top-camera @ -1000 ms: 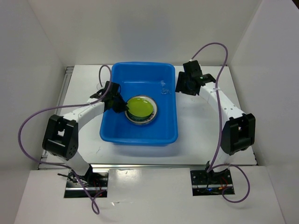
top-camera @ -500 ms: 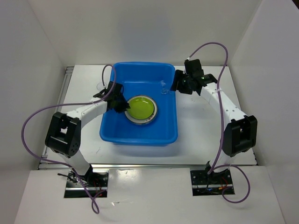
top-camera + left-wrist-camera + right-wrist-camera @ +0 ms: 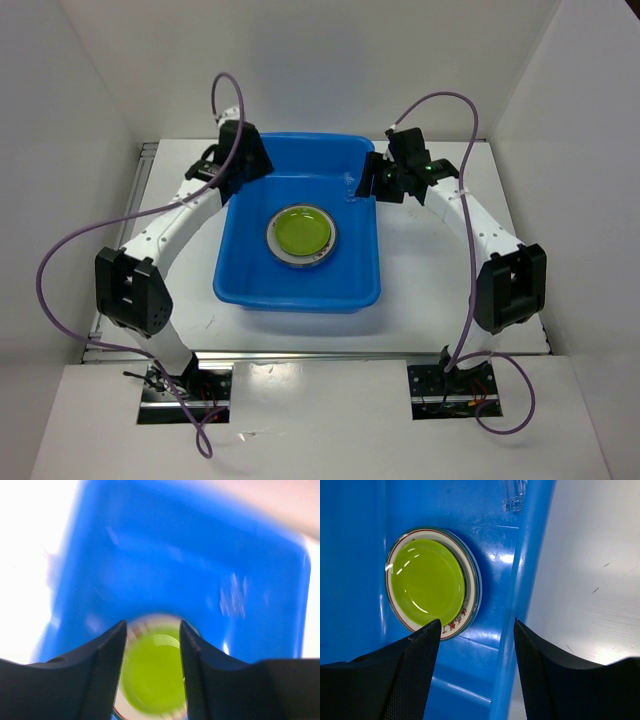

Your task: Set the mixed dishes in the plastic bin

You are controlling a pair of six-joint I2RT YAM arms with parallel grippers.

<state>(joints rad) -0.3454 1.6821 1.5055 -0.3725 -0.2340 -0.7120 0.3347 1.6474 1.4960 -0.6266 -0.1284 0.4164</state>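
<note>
The blue plastic bin (image 3: 298, 296) stands mid-table. On its floor lies a stack of plates: a lime-green plate (image 3: 301, 231) on top of a white plate with a lettered rim (image 3: 468, 611). A tiny clear cup (image 3: 514, 494) stands inside by the right wall, and it shows in the top view too (image 3: 351, 186). My left gripper (image 3: 245, 165) hangs open and empty over the bin's back left corner. Its blurred wrist view frames the lime-green plate (image 3: 152, 672) between the fingers (image 3: 111, 652). My right gripper (image 3: 378, 180) is open, astride the bin's right rim (image 3: 524, 585), holding nothing.
White walls close in the table (image 3: 430, 280) at the back and on both sides. Purple cables loop above both arms. Bare tabletop (image 3: 590, 570) lies to the right of the bin.
My left gripper has opened, let go of the lime-green plate, and pulled up and back to the bin's back left corner. The right gripper has edged left over the rim.
</note>
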